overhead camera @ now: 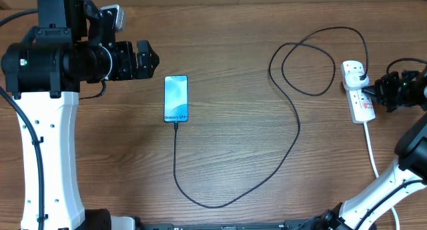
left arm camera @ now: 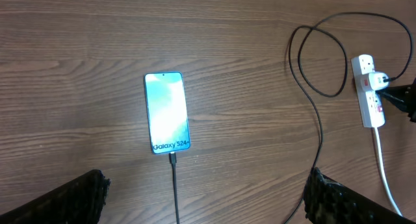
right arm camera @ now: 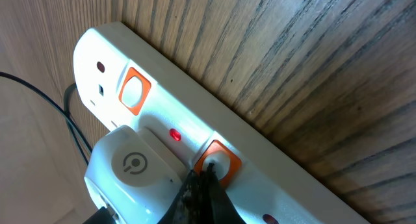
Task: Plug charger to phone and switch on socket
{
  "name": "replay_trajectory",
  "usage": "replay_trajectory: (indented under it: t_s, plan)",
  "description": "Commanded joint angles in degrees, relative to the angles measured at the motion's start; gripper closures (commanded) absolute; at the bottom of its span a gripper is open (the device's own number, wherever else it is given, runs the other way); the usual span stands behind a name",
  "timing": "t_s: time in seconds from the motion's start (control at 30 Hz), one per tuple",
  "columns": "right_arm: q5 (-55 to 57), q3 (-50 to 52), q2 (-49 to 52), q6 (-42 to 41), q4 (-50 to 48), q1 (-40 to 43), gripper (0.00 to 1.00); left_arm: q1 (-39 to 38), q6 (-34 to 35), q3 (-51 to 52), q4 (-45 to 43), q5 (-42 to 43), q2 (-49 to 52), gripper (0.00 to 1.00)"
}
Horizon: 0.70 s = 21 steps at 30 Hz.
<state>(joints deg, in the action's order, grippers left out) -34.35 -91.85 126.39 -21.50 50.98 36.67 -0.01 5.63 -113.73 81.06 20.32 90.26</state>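
Phone (overhead camera: pixel 176 99) lies flat and face up on the wooden table (overhead camera: pixel 233 43), left of centre, its pale blue screen lit and its long side running away from the robot. To its left and slightly farther from the robot, the left gripper (overhead camera: pixel 150 59) hangs above the table with its fingers spread wide, holding nothing and clear of the phone.

A small black connector (overhead camera: pixel 176 125) sits in the phone's near edge. From there the charger (overhead camera: pixel 297 133), a thin black cable, runs toward the robot, curves right, climbs across the table and makes a loose loop before it reaches the socket (overhead camera: pixel 360 100).

That socket, a white power strip, lies near the right edge of the table. Its thick white cord (overhead camera: pixel 370 147) trails toward the robot. The right wrist view shows a white adapter (right arm camera: pixel 130 165) seated in the strip, and a small red light (right arm camera: pixel 174 134) beside it.

At the far right, the right gripper (right arm camera: pixel 205 178) has its fingers pressed together, and their tip touches an orange switch (right arm camera: pixel 218 162) on the strip. A second orange switch (right arm camera: pixel 134 91) sits apart from the gripper.
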Motion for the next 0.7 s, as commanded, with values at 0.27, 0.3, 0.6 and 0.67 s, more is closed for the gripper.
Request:
replay_trajectory:
  t_s: [0.27,0.3,0.6,0.67]
  plan:
    - [1.3,-1.5,-3.3,-4.1,0.9,5.2,0.96,-0.4,-0.3,-0.5,0.0,-0.4,-0.6,0.01]
    - [1.1,-1.7,-4.8,-4.0,1.4,5.8,0.96,-0.4,-0.3,-0.5,0.0,-0.4,-0.6,0.01]
    - [-4.4,-1.8,-24.4,-0.5,3.3,7.5,0.96,-0.4,-0.3,-0.5,0.0,-0.4,-0.6,0.00]
    - [-6.1,-1.8,-28.9,1.2,4.3,6.8,0.96,-0.4,-0.3,-0.5,0.0,-0.4,-0.6,0.00]
